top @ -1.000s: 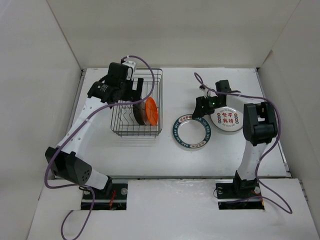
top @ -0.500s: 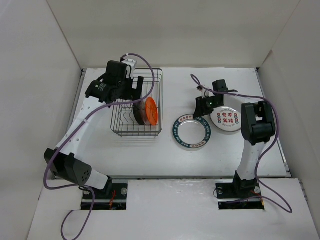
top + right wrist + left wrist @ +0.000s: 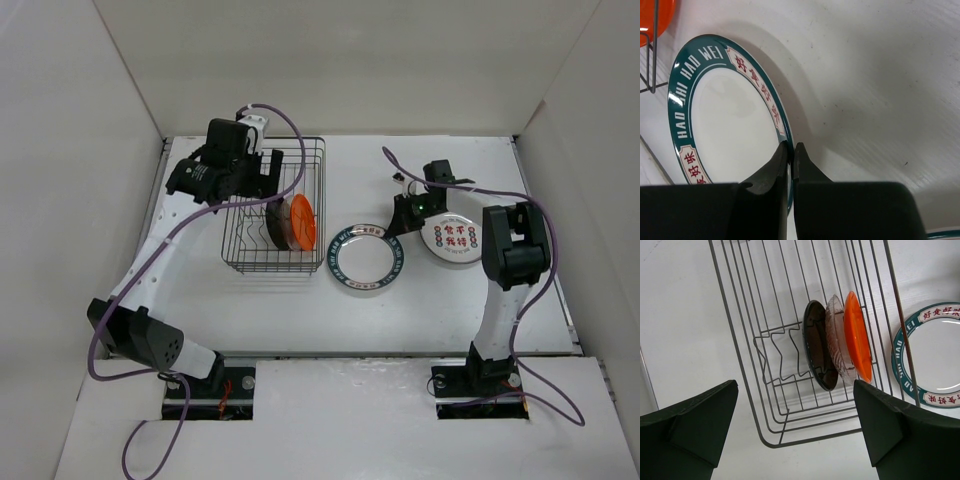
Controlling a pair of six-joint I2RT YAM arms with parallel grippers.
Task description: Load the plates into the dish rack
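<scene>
Right gripper [image 3: 790, 148] pinches teal-rimmed plate [image 3: 725, 125] at its far-right rim; dish rack [image 3: 250, 256] just left. Left gripper [image 3: 795, 435] gapes wide.

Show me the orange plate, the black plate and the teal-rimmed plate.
orange plate [image 3: 858, 335]: left wrist view, flat face.
black plate [image 3: 818, 346]: left wrist view, glossy face.
teal-rimmed plate [image 3: 727, 127]: right wrist view, white centre.

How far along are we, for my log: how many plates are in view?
5. The black plate, clear plate and orange plate stand in the dish rack; the teal-rimmed plate sits beside it, pinched by the right gripper; the red-green character plate lies farther right. None seems hidden.
</scene>
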